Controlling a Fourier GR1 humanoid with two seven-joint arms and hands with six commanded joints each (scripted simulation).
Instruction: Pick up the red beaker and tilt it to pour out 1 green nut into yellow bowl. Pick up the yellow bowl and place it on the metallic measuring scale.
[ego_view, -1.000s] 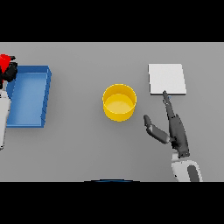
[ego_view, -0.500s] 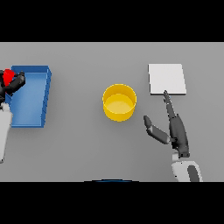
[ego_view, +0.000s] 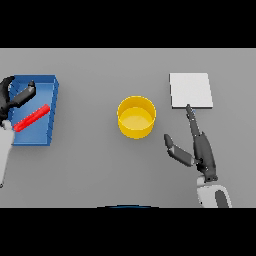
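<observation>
The red beaker lies slanted on its side in the blue tray at the far left. My left hand is just above and left of it, fingers spread and open, not closed on the beaker. The yellow bowl stands upright in the middle of the table. I see no green nut in it or elsewhere. The pale square measuring scale lies at the right, behind the bowl. My right hand rests open in front of the scale, to the right of the bowl, fingers straight, pointing at the scale's near edge.
The blue tray's right wall stands between the beaker and the bowl. Bare grey table lies in front of the bowl and between the tray and the bowl.
The red beaker, held in my left hand at the view's edge before, now lies across the blue tray. My left hand has opened and shifted a little right. The right hand has not moved.
</observation>
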